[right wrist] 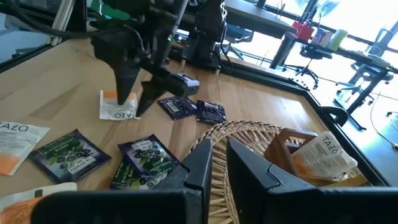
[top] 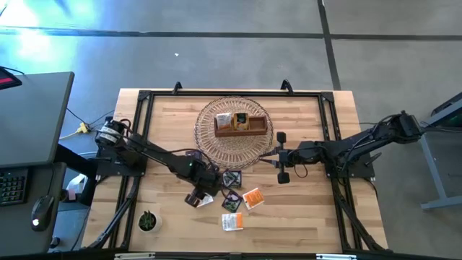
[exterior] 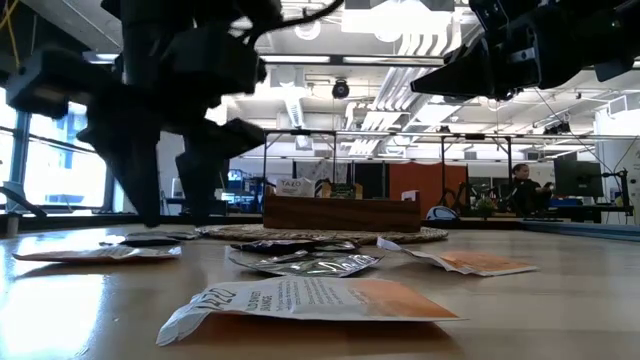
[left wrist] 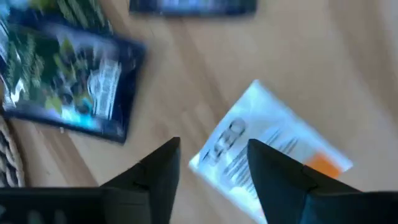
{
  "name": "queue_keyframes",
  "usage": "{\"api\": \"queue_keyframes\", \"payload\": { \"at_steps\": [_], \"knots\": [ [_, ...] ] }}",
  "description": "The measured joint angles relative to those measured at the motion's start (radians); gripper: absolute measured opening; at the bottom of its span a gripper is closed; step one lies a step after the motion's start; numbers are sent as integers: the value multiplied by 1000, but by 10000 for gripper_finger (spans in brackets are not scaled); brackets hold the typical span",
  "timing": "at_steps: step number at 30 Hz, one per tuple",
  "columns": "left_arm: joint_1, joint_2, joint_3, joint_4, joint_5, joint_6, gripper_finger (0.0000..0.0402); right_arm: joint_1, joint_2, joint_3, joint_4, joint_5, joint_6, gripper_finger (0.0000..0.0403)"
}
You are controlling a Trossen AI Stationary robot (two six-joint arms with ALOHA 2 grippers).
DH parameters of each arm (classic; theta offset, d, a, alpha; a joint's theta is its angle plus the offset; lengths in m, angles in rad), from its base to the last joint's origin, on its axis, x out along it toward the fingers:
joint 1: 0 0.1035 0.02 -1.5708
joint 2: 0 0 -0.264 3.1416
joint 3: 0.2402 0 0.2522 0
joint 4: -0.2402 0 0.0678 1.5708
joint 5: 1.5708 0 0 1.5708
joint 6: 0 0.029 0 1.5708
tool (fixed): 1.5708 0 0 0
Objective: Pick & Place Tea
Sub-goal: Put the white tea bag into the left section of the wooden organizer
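Note:
Several tea sachets lie flat on the wooden table in front of the round wicker basket (top: 234,144): dark ones (top: 231,178), an orange one (top: 253,197) and a white-and-orange one (top: 232,222). A wooden box (top: 240,126) stands in the basket with a white sachet (right wrist: 323,152) in it. My left gripper (top: 196,198) is open and points down over another white-and-orange sachet (left wrist: 267,146); its fingers stand on either side of that sachet's white end. My right gripper (right wrist: 219,149) hovers at the basket's right rim with a narrow gap between its fingers and holds nothing. My left gripper comes from above at the white end (left wrist: 214,155) of the white-and-orange sachet, which lies flat on the table. Whether the fingertips touch the sachet, I cannot tell.
A small potted plant (top: 147,221) stands near the table's near left corner. Black frame rails (top: 137,144) run along the table's sides and far edge. A desk with a keyboard and mouse (top: 40,209) stands to the table's left. Bare wood lies near the near right corner.

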Motion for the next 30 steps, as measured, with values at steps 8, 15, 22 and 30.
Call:
{"api": "queue_keyframes", "payload": {
  "at_steps": [8, 15, 22, 30],
  "knots": [
    [0, 74, 6, 11, 1, 143, 242, 0, 0, 0, 1, -5, 5, 42],
    [3, 74, 5, -1, -54, 150, 236, 0, 0, 0, 0, -4, 4, 43],
    [49, 87, 5, -33, -21, 9, 146, 0, 0, 0, -1, -6, 3, 42],
    [124, 106, 4, -22, 68, -94, 20, 0, 0, 0, 0, -12, 4, 41]
  ]
}}
